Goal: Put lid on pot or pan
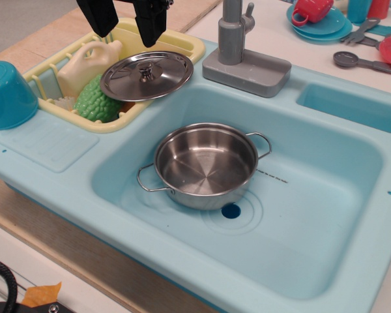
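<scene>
The lid (147, 75) lies tilted across the rim of the yellow dish rack (182, 44), knob (145, 72) up, leaning partly on the green bumpy toy vegetable (99, 99) inside the rack. It is not flat: the edge nearer the sink basin (326, 215) hangs slightly over the rack's rim. A cream-coloured jug (91, 62) stands in the rack behind the vegetable.

Just above the lid, at the top of the frame, the robot's fingers (125, 18) hang spread apart with nothing between them; one black finger sits over the lid's far edge, the other further toward the jug. They do not touch the lid.

The pot (206, 166) stands upright and empty in the sink basin, below and in front of the lid, its two wire handles (261, 140) pointing outward to either side. It rests just beside the blue drain hole (230, 210).

The step in hand looks to be the grasp on the lid. To do it well, I judge the fingers should centre over the knob and descend straight, closing across that small knob, not on the thin rim, since the disc is smooth and would slip. Because the lid is propped at a slant, a matching wrist tilt would help. Lift it clear of the rack rim before travelling toward the pot, and keep away from the grey faucet (238, 39) that stands just beside the lid. Lower it level so the rim seats inside the handles.

A turquoise bowl (6, 94) sits upside down to the left of the rack on the worktop (45, 140).
</scene>
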`<state>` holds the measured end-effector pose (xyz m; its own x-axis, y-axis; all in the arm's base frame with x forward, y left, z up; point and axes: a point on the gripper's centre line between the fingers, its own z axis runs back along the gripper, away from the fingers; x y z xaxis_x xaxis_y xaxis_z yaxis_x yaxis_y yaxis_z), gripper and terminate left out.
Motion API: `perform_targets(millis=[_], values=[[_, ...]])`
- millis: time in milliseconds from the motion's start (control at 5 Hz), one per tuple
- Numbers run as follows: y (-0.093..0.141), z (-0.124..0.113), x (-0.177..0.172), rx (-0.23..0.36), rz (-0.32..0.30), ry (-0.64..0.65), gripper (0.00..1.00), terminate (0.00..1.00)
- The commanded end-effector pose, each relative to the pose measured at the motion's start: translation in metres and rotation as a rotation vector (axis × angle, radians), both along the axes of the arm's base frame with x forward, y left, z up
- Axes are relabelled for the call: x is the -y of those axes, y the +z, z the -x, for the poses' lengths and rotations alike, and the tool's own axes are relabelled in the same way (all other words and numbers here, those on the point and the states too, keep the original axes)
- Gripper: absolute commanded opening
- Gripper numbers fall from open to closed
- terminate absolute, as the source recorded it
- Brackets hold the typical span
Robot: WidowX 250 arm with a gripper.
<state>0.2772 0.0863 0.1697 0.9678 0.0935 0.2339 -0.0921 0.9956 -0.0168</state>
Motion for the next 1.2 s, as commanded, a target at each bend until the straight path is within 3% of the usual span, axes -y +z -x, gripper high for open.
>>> perform_targets(millis=[0,1000], values=[[0.000,0.000,0.000,0.000,0.000,0.000,1.00,0.00],[-0.033,-0.008,-0.014,-0.064,0.083,-0.010,1.00,0.00]])
